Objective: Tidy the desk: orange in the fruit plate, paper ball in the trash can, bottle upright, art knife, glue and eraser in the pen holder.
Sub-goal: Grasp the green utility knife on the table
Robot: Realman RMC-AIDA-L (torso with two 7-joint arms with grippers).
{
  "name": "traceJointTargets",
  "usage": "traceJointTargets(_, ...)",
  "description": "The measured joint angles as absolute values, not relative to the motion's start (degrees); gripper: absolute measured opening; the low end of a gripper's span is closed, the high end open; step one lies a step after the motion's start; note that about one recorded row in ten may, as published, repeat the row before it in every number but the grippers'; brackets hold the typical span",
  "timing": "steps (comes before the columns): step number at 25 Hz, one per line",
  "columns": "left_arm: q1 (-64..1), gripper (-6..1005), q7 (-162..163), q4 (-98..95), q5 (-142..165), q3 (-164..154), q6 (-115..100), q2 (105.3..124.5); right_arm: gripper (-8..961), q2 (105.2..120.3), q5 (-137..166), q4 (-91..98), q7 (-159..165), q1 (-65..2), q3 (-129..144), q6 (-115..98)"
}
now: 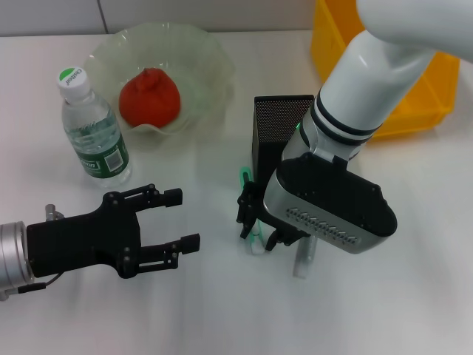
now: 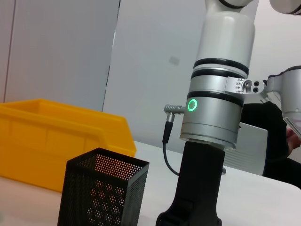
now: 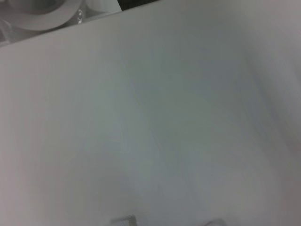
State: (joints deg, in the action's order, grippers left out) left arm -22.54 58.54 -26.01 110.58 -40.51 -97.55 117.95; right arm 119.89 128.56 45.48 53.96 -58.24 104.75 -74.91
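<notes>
Though half-hidden, art knife (image 1: pixel 251 214) lengthwise (seemingly) nearer-farther.

orange (image 1: pixel 150 97): in fruit plate (image 1: pixel 203 55)
bottle (image 1: pixel 94 131): left of plate
pen holder (image 1: pixel 279 127): right of plate
trash can (image 1: pixel 414 96): behind-right of holder

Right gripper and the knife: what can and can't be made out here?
- Right gripper, head view: the fingers show below its housing, part open on either side of the art knife.
- Glue: upper end under the housing.
- Eraser, paper ball: in no view.
- Right wrist view: blurred bare desk.
</notes>
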Motion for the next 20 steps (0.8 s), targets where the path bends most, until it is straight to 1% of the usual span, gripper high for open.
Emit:
traceJointTargets(16,-22.5,774,58.2,-26.0,110.9,-40.6,-95.9,118.03,379,119.88,126.5,42.1,51.0,-60.1,107.1,-73.0)
traceJointTargets(20,-22.3,774,58.1,-26.0,111.0,-40.7,-95.3,117.94,332,119.88,126.5,42.1,50.9,-60.1,107.1,-73.0)
